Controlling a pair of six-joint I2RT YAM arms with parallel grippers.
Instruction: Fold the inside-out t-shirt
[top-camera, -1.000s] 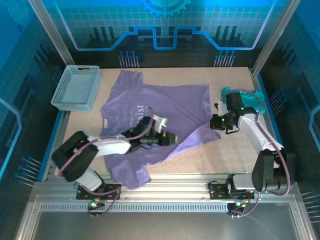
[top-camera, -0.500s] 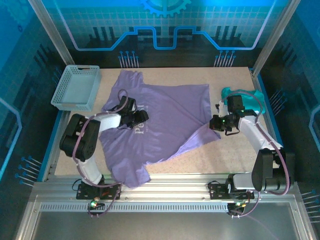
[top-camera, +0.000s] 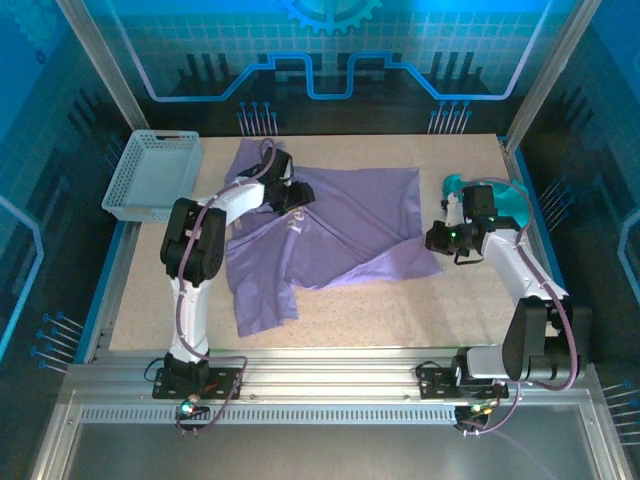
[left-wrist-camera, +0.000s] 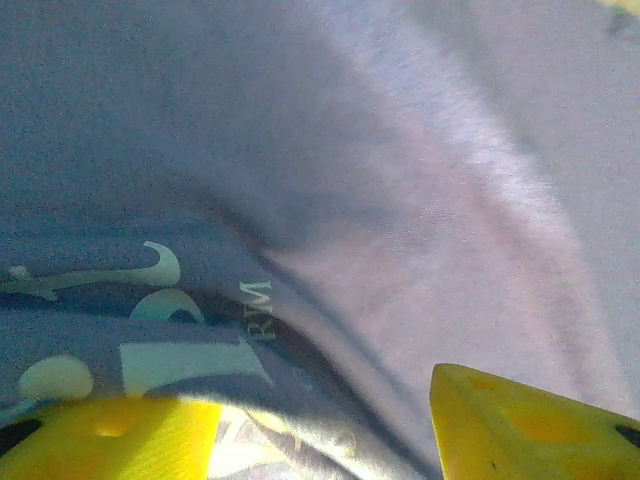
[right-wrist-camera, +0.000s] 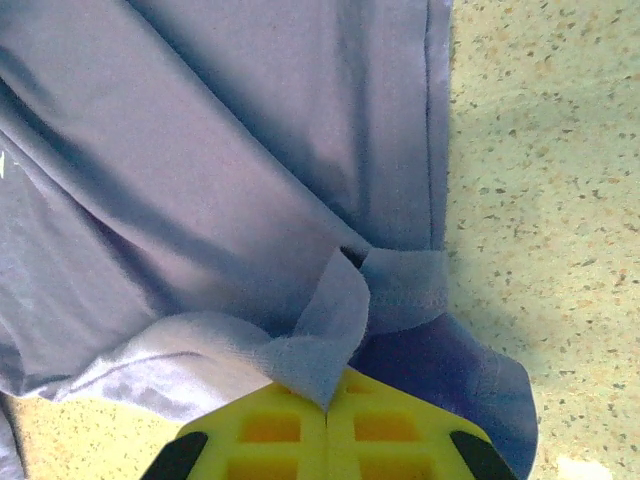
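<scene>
The lavender inside-out t-shirt lies rumpled across the table's middle, one sleeve end hanging toward the near left. My left gripper sits low over its upper left part. In the left wrist view its yellow fingers stand apart, with a ridge of the t-shirt and pale lettering between them. My right gripper is at the shirt's right corner. In the right wrist view that gripper is shut, pinching a folded tip of the t-shirt's hem.
A light blue mesh basket stands at the far left. A teal garment lies bunched by the right wall, just behind the right arm. Bare speckled tabletop stretches along the near side and beside the hem.
My left gripper has swept from the shirt's near middle up to its far left part. The shirt's near left portion has pulled up and inward. The right gripper has shifted slightly right, still pinching the hem.
</scene>
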